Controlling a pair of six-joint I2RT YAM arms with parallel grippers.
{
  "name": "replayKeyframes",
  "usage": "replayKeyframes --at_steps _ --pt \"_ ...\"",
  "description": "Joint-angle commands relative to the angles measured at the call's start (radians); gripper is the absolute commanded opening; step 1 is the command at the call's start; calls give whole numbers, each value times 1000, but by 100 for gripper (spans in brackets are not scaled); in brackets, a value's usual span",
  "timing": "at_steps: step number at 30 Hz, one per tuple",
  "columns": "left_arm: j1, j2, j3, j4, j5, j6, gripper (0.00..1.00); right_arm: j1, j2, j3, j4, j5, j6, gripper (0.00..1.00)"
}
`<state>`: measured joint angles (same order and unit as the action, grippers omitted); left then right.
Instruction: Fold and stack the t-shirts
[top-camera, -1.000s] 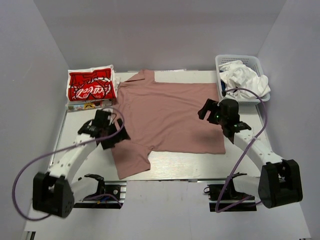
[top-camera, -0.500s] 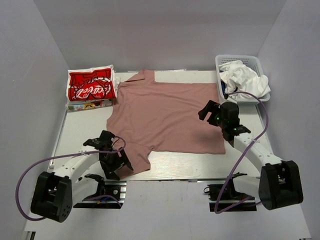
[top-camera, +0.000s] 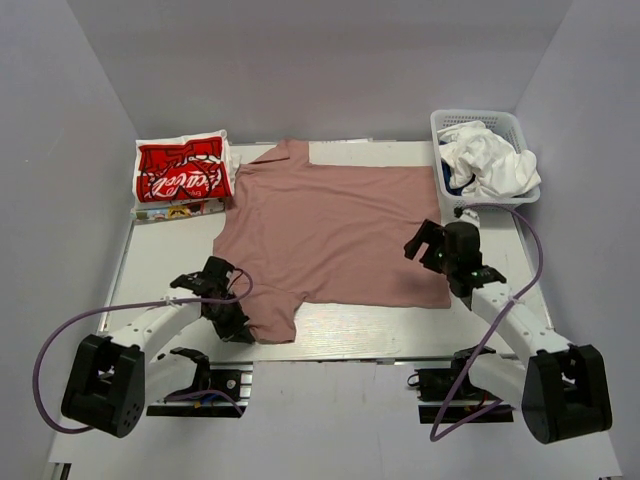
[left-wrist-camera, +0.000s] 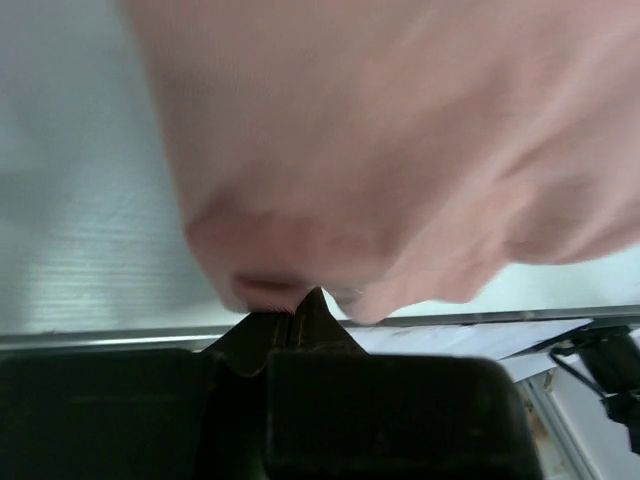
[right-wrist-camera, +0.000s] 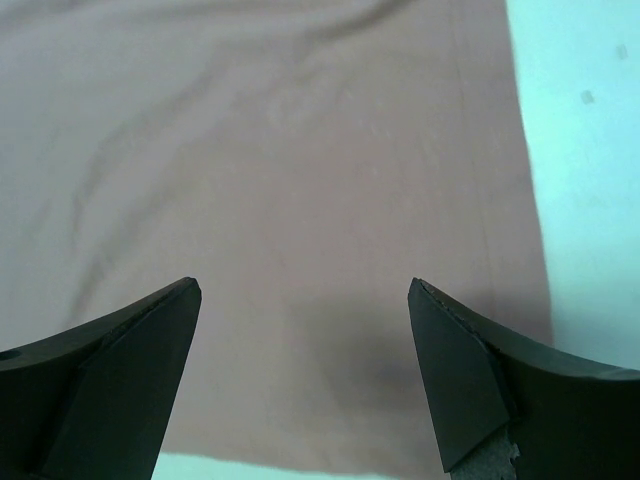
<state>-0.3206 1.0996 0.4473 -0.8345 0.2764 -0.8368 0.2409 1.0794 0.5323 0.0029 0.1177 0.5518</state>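
The left gripper (left-wrist-camera: 297, 305) is pinched closed on the near left sleeve of the pink shirt (top-camera: 330, 225). The right gripper (right-wrist-camera: 305, 300) hangs spread wide above that shirt's near right corner. A folded red shirt (top-camera: 182, 172) lies beside its far left shoulder.

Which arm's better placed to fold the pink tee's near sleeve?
Left. The left hand is shut on the pink t-shirt at its near sleeve; the right hand hangs open over the hem.

left arm (top-camera: 150, 321) low, elbow out | left fingers (left-wrist-camera: 316, 312) pinched together | right arm (top-camera: 510, 310) reaching forward | right fingers (right-wrist-camera: 130, 345) spread wide
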Motion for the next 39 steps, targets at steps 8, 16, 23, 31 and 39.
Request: replayKeyframes --at_steps 8,16,23,31,39 --pt "-3 -93 100 117 83 70 0 -6 -76 -75 -340 125 115 90" --pt "-3 -172 77 95 171 104 0 -8 -32 -84 -374 117 151 90" --pt "-3 -193 87 86 169 122 0 -12 -70 -112 -423 158 165 90" --pt "-3 -202 96 44 150 131 0 -17 -157 -61 -556 192 152 90" --pt "-3 -221 116 35 150 140 0 -20 -193 -103 -563 178 183 90"
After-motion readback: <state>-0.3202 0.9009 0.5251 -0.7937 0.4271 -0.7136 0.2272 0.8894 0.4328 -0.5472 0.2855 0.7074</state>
